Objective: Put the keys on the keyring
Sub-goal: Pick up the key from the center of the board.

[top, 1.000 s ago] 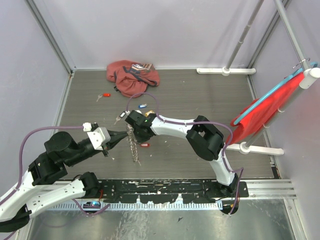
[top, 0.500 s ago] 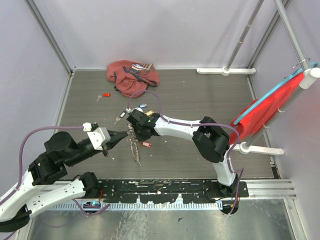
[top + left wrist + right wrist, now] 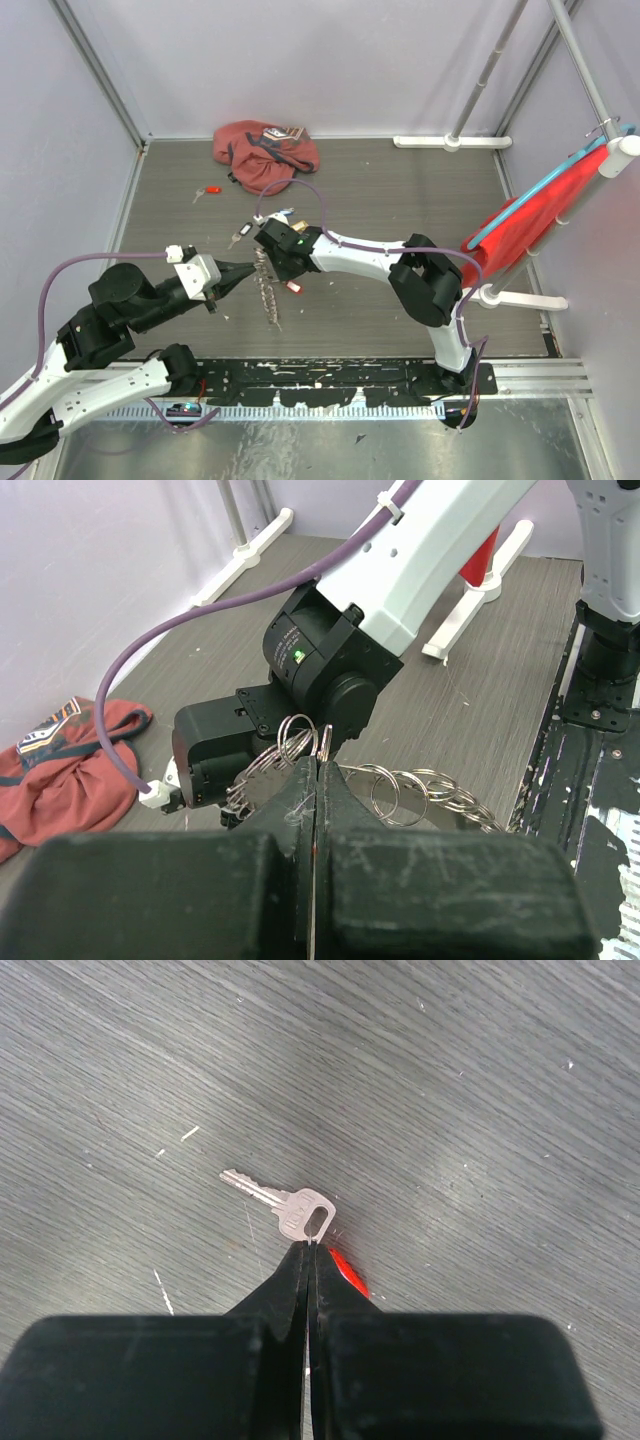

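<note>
Your right jaws are together, the tips pinching the head rim of a silver key [image 3: 296, 1211], with a red tag [image 3: 347, 1271] just beside the head. The key's long axis lies along the bench [image 3: 480, 1110], blade pointing away from the tips and to their left. Your left jaws are clamped on the keyring [image 3: 296, 744]. In the overhead view its chain of metal rings trails in a line toward the near edge, just beside the right jaws. A red-headed key [image 3: 210, 191] lies well apart, near the reddish cloth bag [image 3: 265, 150].
</note>
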{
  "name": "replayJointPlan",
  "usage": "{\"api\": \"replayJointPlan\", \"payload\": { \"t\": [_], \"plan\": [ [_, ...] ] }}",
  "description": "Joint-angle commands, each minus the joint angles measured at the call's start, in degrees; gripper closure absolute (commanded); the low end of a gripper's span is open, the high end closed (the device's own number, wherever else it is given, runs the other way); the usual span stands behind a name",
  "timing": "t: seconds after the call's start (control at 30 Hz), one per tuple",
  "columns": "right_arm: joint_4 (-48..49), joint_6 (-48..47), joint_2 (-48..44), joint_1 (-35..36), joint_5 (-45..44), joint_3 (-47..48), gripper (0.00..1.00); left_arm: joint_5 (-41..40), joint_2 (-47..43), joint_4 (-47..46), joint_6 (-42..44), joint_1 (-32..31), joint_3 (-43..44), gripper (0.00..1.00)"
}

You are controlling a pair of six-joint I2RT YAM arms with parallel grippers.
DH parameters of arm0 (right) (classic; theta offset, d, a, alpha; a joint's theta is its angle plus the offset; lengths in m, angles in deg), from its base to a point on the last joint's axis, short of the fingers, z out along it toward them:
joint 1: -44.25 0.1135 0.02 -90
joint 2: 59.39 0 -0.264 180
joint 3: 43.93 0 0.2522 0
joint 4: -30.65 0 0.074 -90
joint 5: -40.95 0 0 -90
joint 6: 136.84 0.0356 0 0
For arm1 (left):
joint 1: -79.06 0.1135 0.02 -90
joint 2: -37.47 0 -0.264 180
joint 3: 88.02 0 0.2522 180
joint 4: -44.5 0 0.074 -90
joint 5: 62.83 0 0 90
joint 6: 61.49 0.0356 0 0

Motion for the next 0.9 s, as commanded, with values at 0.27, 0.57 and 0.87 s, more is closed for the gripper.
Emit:
{"api": "replayJointPlan", "payload": {
  "t": [0.27, 0.57, 0.87],
  "plan": [
    [2.54, 0.05, -2.31, 0.24, 1.37, -1.19, 0.95, 0.35, -0.32, -4.00, 0.37, -0.06, -0.01, 1.00],
    [2.48, 0.45, -2.83, 0.15, 0.42, -1.40, 0.78, 0.59, -0.15, -3.91, 0.37, 0.01, 0.05, 1.00],
    [0.09, 1.68, -2.35, 0.19, -2.01, -1.30, 0.63, 0.66, -0.10, -3.91, 0.37, 0.00, 0.05, 1.00]
  ]
}}
